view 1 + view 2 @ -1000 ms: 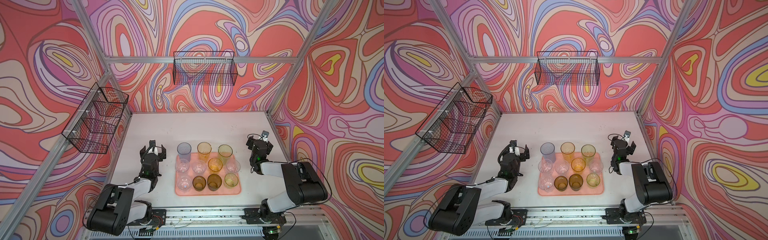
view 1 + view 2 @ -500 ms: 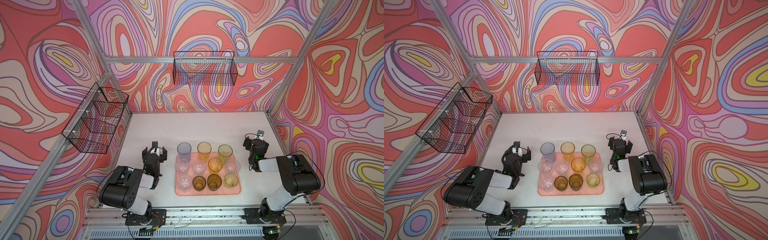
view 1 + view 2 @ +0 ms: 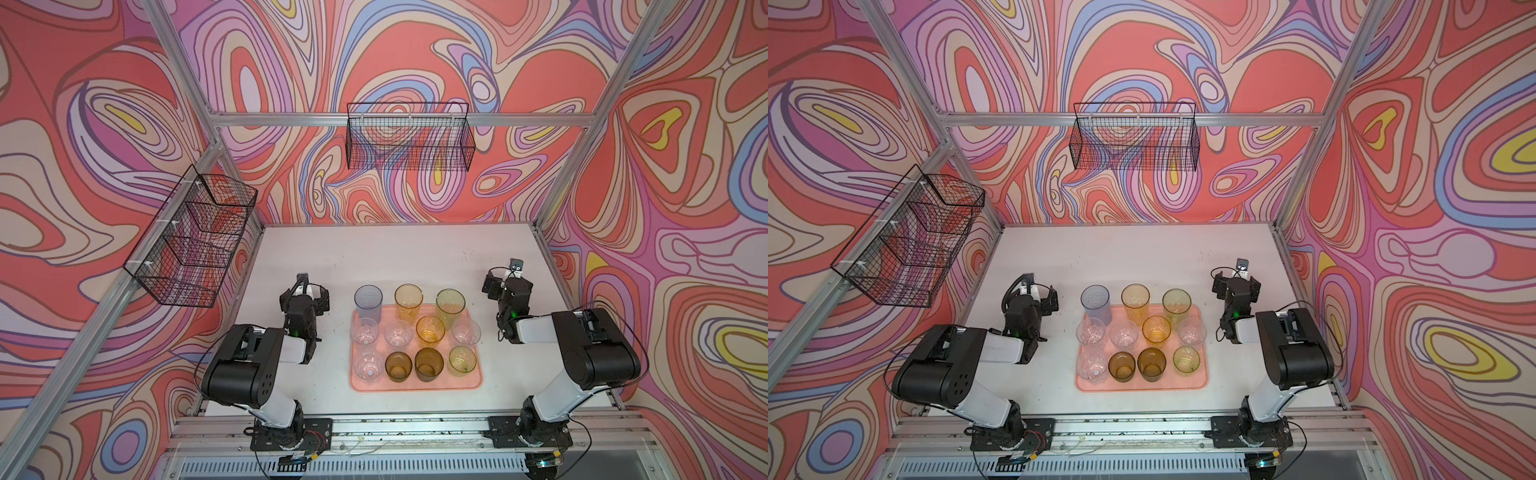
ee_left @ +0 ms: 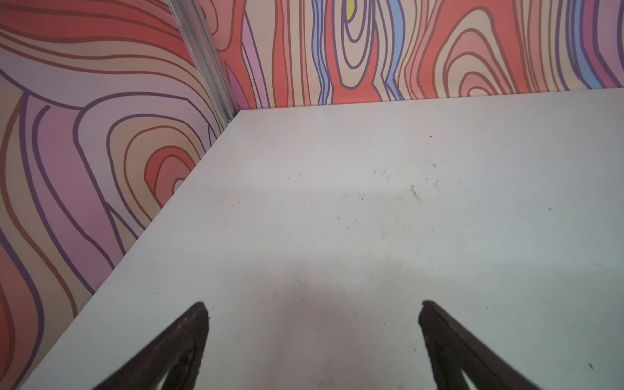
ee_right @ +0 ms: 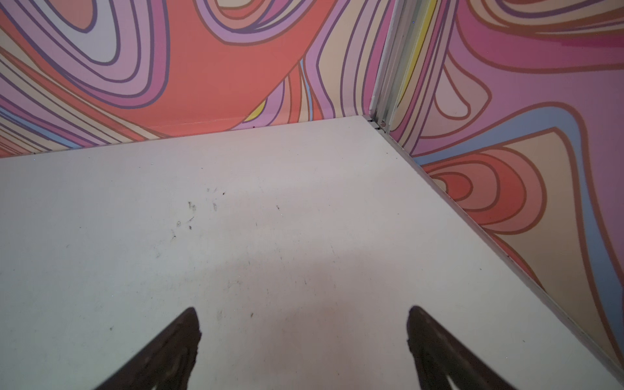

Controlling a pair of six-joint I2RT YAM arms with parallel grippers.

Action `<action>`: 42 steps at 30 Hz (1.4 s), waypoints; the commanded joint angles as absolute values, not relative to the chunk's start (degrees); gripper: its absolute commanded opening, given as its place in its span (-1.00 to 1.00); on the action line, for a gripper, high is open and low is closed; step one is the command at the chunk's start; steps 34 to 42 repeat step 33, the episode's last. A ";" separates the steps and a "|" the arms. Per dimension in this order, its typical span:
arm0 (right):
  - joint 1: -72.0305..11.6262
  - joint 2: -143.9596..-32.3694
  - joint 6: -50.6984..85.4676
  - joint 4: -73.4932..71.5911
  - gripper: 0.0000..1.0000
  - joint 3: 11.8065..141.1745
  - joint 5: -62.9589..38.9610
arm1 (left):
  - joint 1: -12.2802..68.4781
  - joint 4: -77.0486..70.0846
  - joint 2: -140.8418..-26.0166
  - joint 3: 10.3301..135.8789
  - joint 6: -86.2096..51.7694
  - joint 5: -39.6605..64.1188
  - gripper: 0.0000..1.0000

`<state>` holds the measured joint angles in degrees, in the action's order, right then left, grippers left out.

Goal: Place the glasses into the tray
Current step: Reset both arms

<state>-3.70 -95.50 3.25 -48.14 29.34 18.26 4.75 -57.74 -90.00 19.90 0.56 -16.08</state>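
Observation:
The salmon-pink tray lies on the white table between my two arms. Several glasses stand in it. A tall blue-grey one, a tall amber one and a tall yellow-green one line its far rim. Short clear ones, amber, brown and green ones fill the rows nearer me. My left gripper is open over bare table left of the tray. My right gripper is open over bare table right of it. Neither holds anything.
One black wire basket hangs on the back wall and another on the left wall, both above the table. Patterned walls and metal posts close the table in at the back and both sides.
Both arms have lowered their grippers slightly. The right gripper has drifted slightly left. Both grippers stayed open, and the glasses have not moved.

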 commanded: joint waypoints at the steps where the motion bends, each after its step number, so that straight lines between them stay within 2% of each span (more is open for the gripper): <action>1: -2.77 -96.87 2.15 -51.33 0.97 27.94 13.70 | 3.36 -52.83 -88.70 20.87 -1.82 -14.07 1.00; 3: -2.35 -99.38 0.59 -60.43 0.97 25.19 11.68 | 3.34 -53.15 -88.83 20.83 -1.74 -13.89 1.00; 10: -2.20 -98.63 1.83 -55.76 0.97 26.39 11.19 | 3.30 -53.17 -88.62 20.73 -1.75 -13.86 1.00; 42: -1.85 -98.78 2.02 -55.81 0.97 26.46 10.80 | 3.10 -53.08 -88.61 20.74 -2.10 -13.81 1.00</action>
